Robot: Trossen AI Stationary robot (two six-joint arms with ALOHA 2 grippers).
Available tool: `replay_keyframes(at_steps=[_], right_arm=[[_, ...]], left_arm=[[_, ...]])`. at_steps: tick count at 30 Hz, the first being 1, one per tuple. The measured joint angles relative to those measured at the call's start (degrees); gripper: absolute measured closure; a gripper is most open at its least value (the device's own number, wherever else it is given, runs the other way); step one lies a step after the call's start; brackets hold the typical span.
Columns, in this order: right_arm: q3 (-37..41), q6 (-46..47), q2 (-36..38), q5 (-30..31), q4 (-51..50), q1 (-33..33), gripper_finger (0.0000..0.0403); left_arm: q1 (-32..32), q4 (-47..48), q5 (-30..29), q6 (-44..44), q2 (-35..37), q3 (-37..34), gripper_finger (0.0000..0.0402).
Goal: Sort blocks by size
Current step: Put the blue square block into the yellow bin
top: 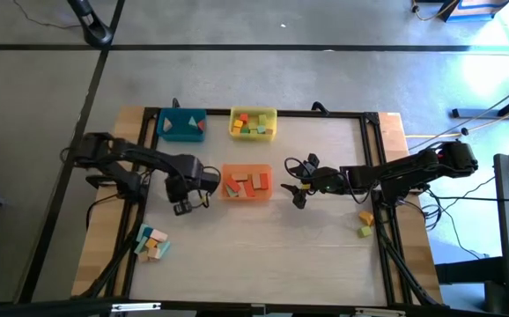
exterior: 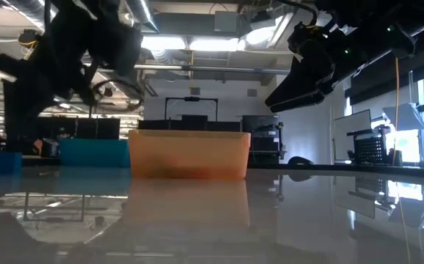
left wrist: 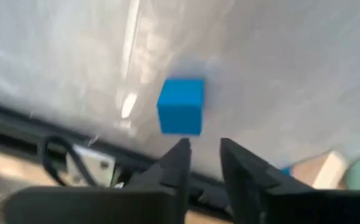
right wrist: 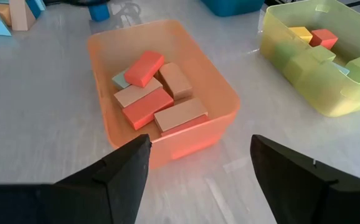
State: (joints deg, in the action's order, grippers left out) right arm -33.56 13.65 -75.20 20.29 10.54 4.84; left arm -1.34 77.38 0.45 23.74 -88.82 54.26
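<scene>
Left gripper [left wrist: 203, 158] narrowly parted over blue block [left wrist: 180, 105], not yet grasped; right gripper [right wrist: 198, 163] wide, empty. Three trays part filled — loose blocks [top: 151, 242] left.

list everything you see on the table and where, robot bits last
orange tray: one, orange, table centre, holds red and natural-wood blocks
yellow tray: one, yellow, behind the orange tray, holds green, yellow and red blocks
blue tray: one, teal-blue, left of the yellow tray, a few blocks inside
blue cube: one, blue, just ahead of the left gripper's fingertips, not held
block pile: several, mixed pale colours, front left of table
loose blocks: two or so, yellow and green, by the right edge
table: one, pale top, dark frame
left gripper: one, dark, left of the orange tray, slightly open
right gripper: one, dark, right of the orange tray, open, empty
</scene>
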Motion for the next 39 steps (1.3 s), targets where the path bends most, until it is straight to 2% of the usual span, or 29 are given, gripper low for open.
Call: replay_keyframes(at_steps=[7,12,18,32,39], right_arm=[[0.0,0.0,0.0,0.0,0.0,0.0,0.0127],[0.0,0.0,0.0,-0.1,0.0,0.0,0.0127],[0.0,0.0,0.0,-0.4,0.0,0.0,0.0127],[0.0,0.0,0.0,-0.5,0.0,0.0,0.0127],[0.0,0.0,0.0,-0.6,0.0,0.0,0.0127]], left_arm=[[0.3,-4.8,-2.9,2.7,3.0,0.0,0.0219],[1.9,-5.1,-3.8,5.0,3.0,-1.8,0.0181],[3.4,-7.4,-4.1,5.0,3.1,-6.0,0.0179],[3.5,-7.5,-3.7,4.1,3.2,-6.6,0.0178],[3.6,-11.1,-2.1,3.3,3.1,-11.9,0.0178]])
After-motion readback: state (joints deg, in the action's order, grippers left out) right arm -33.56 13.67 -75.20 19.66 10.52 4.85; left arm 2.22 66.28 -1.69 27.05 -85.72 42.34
